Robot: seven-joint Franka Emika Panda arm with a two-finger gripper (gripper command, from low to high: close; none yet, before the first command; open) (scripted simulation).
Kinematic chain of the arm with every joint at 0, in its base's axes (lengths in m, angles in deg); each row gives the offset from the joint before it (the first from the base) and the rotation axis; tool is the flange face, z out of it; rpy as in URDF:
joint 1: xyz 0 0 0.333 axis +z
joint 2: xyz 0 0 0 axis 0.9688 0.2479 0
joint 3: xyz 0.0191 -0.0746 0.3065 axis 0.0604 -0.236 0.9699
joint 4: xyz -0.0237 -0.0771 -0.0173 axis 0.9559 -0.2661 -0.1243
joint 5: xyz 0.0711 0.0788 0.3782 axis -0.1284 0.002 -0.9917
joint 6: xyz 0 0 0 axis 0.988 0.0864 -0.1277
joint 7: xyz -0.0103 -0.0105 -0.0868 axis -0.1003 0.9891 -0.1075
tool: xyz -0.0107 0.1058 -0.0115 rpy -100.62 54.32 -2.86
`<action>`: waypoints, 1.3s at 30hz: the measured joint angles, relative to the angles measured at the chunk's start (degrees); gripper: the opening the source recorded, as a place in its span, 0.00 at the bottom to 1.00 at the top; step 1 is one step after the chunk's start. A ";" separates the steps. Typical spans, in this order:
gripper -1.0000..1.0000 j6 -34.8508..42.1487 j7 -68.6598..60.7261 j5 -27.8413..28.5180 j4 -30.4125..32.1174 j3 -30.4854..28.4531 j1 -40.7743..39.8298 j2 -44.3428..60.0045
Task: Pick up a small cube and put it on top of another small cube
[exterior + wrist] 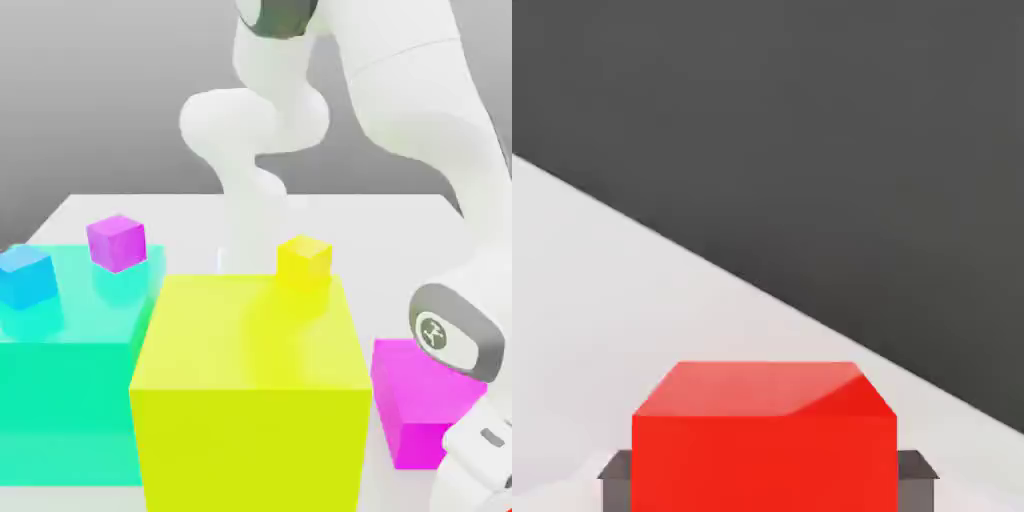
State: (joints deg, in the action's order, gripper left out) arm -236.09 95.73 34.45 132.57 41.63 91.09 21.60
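Note:
In the hand view, the small red cube (764, 420) sits between my gripper's (765, 482) two grey fingers (616, 478), which press against its opposite sides, with the white table under it. The gripper is shut on this cube. In the exterior view, the small yellow cube (304, 262) rests on the far edge of the large yellow block (250, 400). My arm's wrist (455, 335) reaches down at the exterior view's right, beside the blocks.
A large teal block (70, 400) at the exterior view's left carries a small purple cube (116, 242) and a small blue cube (26, 276). A magenta block (420, 400) stands between the yellow block and my wrist. The white table (180, 215) extends behind.

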 joint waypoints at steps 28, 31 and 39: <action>0.00 29.11 -12.31 -12.28 23.04 -2.33 -8.08 -53.03; 0.00 32.33 -13.78 -13.59 25.96 -3.64 -8.33 -59.26; 0.00 40.23 -17.21 -16.51 33.85 -7.25 -8.74 -75.22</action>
State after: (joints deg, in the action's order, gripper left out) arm -195.86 78.51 17.94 166.42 34.38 82.36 -53.62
